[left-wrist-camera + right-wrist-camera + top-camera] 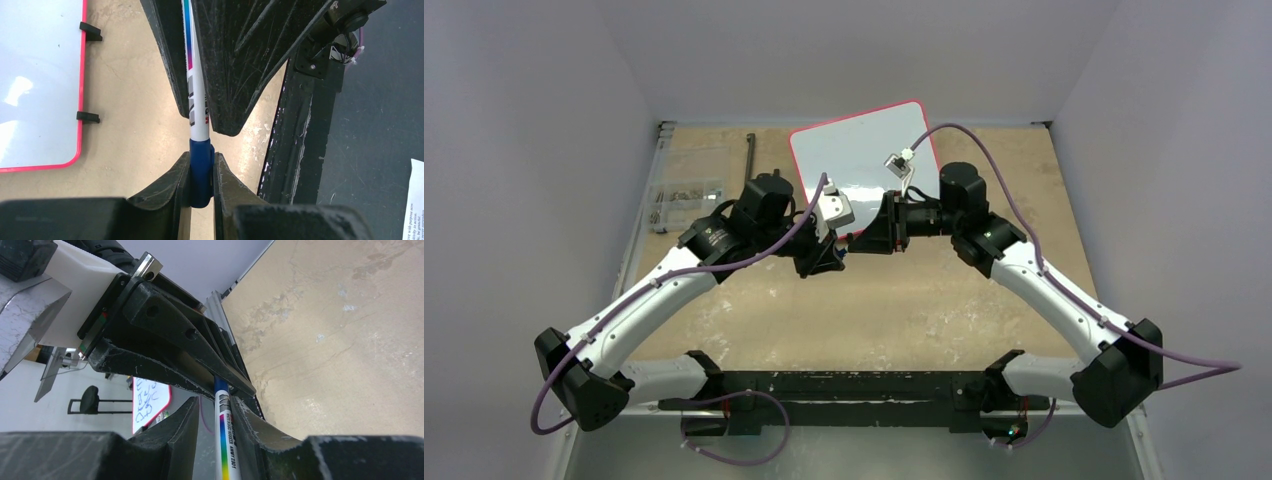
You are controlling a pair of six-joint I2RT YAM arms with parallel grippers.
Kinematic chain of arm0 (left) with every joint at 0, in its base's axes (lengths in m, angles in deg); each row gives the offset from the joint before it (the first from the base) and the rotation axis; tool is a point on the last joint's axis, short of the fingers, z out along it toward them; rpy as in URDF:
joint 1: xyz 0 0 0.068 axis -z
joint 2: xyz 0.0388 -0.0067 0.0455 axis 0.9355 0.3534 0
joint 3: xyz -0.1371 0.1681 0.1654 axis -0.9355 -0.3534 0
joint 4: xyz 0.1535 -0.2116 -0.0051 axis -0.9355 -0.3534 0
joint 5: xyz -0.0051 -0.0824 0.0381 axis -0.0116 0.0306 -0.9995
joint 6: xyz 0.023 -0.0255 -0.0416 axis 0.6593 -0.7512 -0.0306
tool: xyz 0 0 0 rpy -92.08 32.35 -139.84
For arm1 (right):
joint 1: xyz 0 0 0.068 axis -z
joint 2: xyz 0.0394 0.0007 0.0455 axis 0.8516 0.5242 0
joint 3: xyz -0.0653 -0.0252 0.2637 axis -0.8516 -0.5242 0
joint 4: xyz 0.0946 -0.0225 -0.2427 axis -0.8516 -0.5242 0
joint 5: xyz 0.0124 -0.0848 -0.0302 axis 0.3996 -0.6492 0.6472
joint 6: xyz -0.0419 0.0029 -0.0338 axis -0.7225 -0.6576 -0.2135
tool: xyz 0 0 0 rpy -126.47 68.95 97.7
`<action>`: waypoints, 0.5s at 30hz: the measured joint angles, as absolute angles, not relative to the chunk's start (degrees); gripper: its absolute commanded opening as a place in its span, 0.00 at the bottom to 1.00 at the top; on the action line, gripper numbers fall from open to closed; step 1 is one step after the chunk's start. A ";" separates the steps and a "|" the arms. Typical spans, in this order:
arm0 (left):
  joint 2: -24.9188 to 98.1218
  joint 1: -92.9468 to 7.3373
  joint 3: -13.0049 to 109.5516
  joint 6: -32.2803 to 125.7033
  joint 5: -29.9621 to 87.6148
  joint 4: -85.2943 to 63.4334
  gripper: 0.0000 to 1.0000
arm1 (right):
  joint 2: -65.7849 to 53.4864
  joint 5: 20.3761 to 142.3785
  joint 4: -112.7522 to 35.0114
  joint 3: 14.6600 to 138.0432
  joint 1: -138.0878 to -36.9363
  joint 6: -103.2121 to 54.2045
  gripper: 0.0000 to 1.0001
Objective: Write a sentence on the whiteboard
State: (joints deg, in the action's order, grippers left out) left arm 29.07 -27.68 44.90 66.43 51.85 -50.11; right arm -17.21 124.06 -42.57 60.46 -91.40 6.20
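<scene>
The whiteboard (854, 150) lies at the back middle of the table, red-framed with black feet (90, 31). Its left part (40, 75) is blank, and no sentence shows on it in any view. In front of its near edge both grippers meet on one marker (197, 95). My left gripper (201, 165) (819, 260) is shut on the marker's blue cap (201, 172). The white barrel (223, 440) runs between the fingers of my right gripper (215, 410) (859, 240). It rests against one finger (250, 420), and a gap stays on the other side.
A clear box of small parts (684, 200) and a black rod (752, 155) lie at the back left. The black base rail (290, 135) runs along the table's front, with a printed sheet (415, 200) beyond it. Off the table stands another red-framed board (150, 405) with blue handwriting.
</scene>
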 measured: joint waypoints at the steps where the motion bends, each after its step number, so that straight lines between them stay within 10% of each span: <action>1: 29.07 -27.68 44.90 66.41 51.83 -50.14 0.00 | -17.12 124.02 -42.57 60.46 -91.40 6.22 0.27; 7: 29.12 -27.66 45.01 66.43 51.96 -50.55 0.00 | -17.04 123.10 -42.64 60.18 -91.53 6.20 0.00; 15: 29.12 -27.63 45.12 66.45 51.59 -51.51 0.00 | -17.10 121.70 -42.83 59.87 -92.06 6.00 0.00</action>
State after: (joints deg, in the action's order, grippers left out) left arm 29.12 -27.63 45.12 66.45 51.59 -51.51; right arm -17.10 121.70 -42.83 59.87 -92.06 6.00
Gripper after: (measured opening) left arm 0.138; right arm 0.092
